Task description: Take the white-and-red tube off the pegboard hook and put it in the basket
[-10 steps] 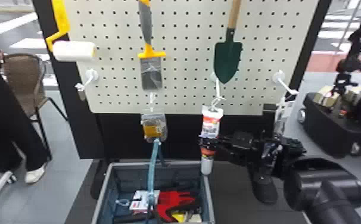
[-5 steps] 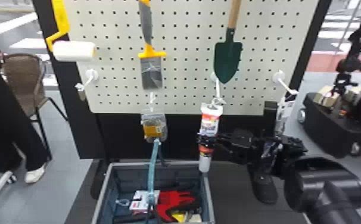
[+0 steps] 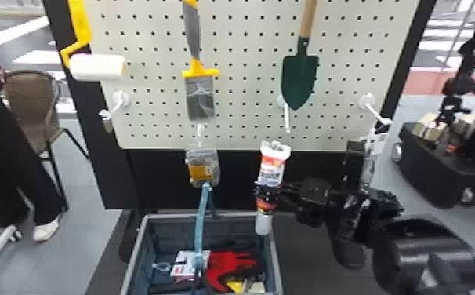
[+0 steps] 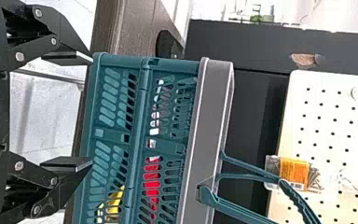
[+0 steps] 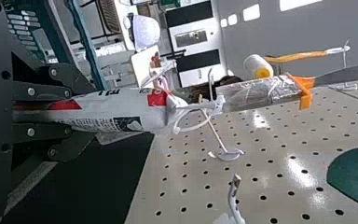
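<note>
So the right end effector is pinching that long white-and-red plastic tube below a white hook, left end effector spread wide near the teal plastic basket.

The white-and-red tube is nearly upright, its top leaning slightly to the right, clasped round its lower half in the jaws of the right gripper. It is off the white pegboard hook, just below its tip, with its pale nozzle downward near the basket's back right corner. The basket is blue-green, slatted and grey-rimmed, its handle raised.
</note>
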